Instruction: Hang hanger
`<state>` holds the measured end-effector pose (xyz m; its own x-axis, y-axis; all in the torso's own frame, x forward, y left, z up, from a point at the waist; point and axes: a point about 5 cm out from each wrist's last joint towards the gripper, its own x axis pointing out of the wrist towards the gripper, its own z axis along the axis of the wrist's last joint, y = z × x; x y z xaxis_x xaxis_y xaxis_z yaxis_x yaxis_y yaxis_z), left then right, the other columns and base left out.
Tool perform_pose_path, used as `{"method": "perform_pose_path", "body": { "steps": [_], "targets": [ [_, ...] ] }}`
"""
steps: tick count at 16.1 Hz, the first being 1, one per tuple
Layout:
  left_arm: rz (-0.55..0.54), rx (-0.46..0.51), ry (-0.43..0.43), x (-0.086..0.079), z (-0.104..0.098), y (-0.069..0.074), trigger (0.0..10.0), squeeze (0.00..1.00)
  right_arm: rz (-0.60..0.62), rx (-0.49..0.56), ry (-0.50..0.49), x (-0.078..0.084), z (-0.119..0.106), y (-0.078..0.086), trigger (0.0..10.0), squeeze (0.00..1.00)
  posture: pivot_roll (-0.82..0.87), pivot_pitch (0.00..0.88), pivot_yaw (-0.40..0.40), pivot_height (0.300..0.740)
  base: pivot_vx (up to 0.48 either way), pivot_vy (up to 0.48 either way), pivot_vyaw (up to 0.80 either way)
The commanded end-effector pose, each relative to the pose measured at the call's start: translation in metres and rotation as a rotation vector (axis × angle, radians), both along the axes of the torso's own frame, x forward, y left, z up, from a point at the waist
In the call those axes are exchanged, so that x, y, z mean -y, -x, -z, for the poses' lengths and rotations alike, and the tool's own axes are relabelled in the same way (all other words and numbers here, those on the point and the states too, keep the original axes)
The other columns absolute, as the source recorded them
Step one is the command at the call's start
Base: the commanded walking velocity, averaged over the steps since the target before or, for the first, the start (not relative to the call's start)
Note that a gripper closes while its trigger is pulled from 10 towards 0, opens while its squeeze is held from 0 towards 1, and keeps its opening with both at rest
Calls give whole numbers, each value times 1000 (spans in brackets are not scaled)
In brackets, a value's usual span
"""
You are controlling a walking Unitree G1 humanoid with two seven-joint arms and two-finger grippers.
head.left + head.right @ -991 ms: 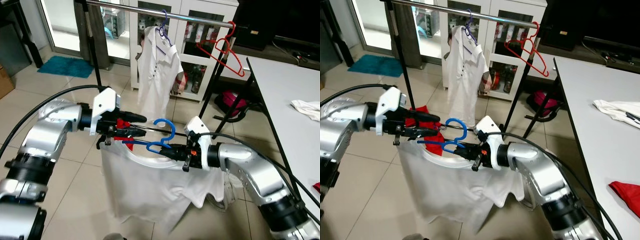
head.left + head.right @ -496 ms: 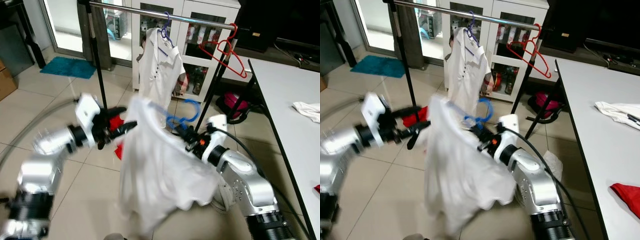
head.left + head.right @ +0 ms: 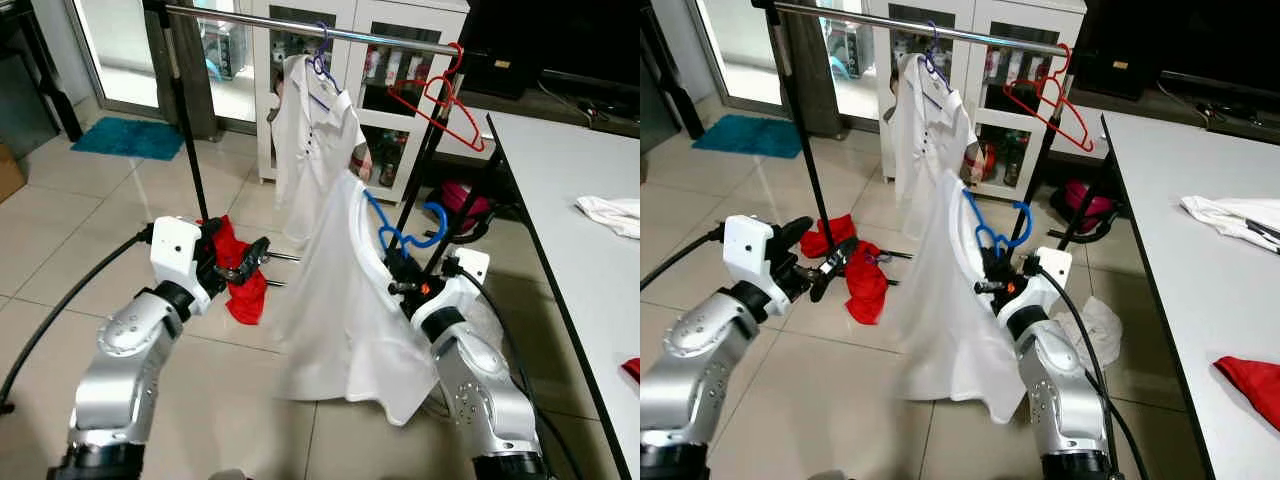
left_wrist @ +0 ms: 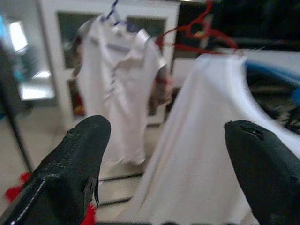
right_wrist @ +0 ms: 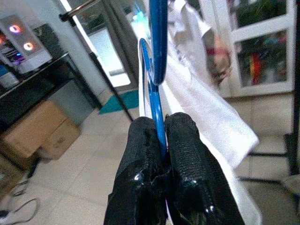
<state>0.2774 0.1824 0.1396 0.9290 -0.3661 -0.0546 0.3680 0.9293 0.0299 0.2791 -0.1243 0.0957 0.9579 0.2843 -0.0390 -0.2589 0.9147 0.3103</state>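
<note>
Black fingers of your left gripper (image 3: 248, 262) stand apart, arm outstretched toward the rack's lower bar. Your right gripper (image 3: 400, 279), raised, clamps the blue hanger (image 3: 405, 230) carrying a white shirt (image 3: 345, 300), below the rail (image 3: 300, 27).

This is a room in a home, with a floor of light tiles (image 3: 60, 230) and a white cabinet (image 3: 370, 60) with glass doors against the far wall. A metal clothes rail (image 3: 300, 28) stands in front of the cabinet and carries a white shirt (image 3: 310, 130) and a red hanger (image 3: 440, 100). There is also a small teal mat (image 3: 130, 137) near a glass door and a white table (image 3: 570, 230) with clothes on it.
</note>
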Motion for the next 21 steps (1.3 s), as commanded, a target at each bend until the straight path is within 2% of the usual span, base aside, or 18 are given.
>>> {"method": "perform_pose_path", "body": {
  "steps": [1,2,3,4,5,6,7,8,9,11,13,16,19,21],
  "targets": [
    [-27,-19,-21,1,0,0,10000,0,31,63,44,6,-11,-5,0,0,-13,0,-40,740,0,0,0],
    [-40,-33,-29,1,2,1,10000,0,84,74,120,15,-11,-9,0,0,-15,0,-47,740,0,0,0],
    [-50,-30,-51,-2,3,5,10000,0,70,67,210,19,-9,-11,0,0,-15,0,-52,740,0,0,0],
    [-69,-33,-69,-4,4,6,10000,0,14,4,236,18,-5,-11,0,0,-14,0,-53,740,0,0,0],
    [-69,-33,-69,-4,4,6,10000,0,14,4,236,18,-5,-11,0,0,-14,0,-53,740,0,0,0],
    [-133,-32,-75,-8,4,5,10000,0,-25,-28,217,14,-5,-12,7216,0,-2,0,-32,740,0,0,0],
    [-181,-18,-68,-12,2,3,10000,0,-82,-76,182,4,-2,-10,10000,0,2,0,-19,740,0,0,0],
    [-198,-13,-57,-14,-2,3,10000,0,-120,-82,115,-7,-5,-8,10000,0,12,0,-23,740,0,0,0],
    [-209,-8,-56,-15,-4,3,10000,0,-142,-69,107,-14,-8,-7,10000,0,13,0,-31,740,0,0,0],
    [-227,4,-61,-16,-7,2,10000,0,-156,-68,155,-19,-9,-8,10000,0,13,0,-31,740,302,0,0],
    [-239,3,-74,-12,-6,1,10000,0,-156,-71,178,-22,-10,-11,10000,0,15,1,-45,740,339,0,800],
    [-228,-13,-85,-8,-3,3,10000,0,-116,-94,176,-21,-10,-15,10000,0,2,0,-49,740,342,0,706],
    [-249,-7,-83,-9,-3,2,10000,0,-58,-145,93,-13,-9,-17,10000,0,5,0,-65,740,371,0,0],
    [-250,-16,-89,-9,-1,3,10000,0,-73,-87,144,-12,-12,-17,10000,0,4,23,-55,740,375,0,0]
  ]
}}
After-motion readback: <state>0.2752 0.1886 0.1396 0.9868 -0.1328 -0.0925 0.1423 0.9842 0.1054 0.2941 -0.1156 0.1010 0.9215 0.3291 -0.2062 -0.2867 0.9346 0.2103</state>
